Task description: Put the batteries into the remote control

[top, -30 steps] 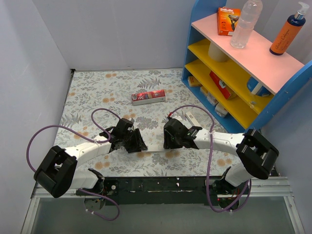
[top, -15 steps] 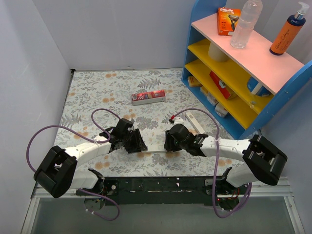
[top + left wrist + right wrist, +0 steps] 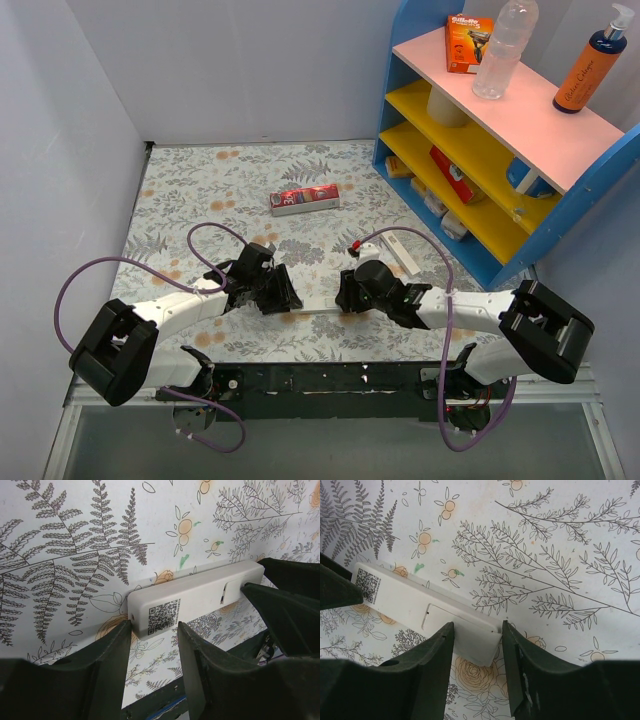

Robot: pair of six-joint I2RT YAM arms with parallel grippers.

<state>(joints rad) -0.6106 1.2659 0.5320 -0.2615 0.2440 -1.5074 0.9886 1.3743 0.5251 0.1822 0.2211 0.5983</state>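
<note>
**Floral tabletop, white remote braced between two grippers**

Pale walls closed in a table spread with a fern-and-blossom cloth (image 3: 200, 180). At the near centre of it lay the remote control (image 3: 200, 594), a slim white bar running left to right, and from above it showed only as a thin pale line between the two arms.

The left gripper (image 3: 278, 292) met the remote's left end. Its fingers were spread, with their tips against the bar's near long edge. A black QR code (image 3: 164, 615) sat in the gap between them, the only marking on that face, and nothing was printed beside it. The right gripper (image 3: 345, 296) met the remote's right end, its fingers likewise spread and touching the near edge. A thin rectangular panel outline (image 3: 455, 622) ran between them. Neither view showed whether the tips were pressing the bar or only touching it.

Farther back, well apart from the arms, a red carton (image 3: 305, 199) lay flat. Its white print was too small to read. At the far right stood a blue shelf unit (image 3: 600, 170) with a pink top and yellow shelves. On the top were an orange razor pack (image 3: 467, 42) whose lettering appeared to read "Gillette", a clear bottle (image 3: 505, 48), and an orange pump bottle (image 3: 590, 65) with illegible script.
</note>
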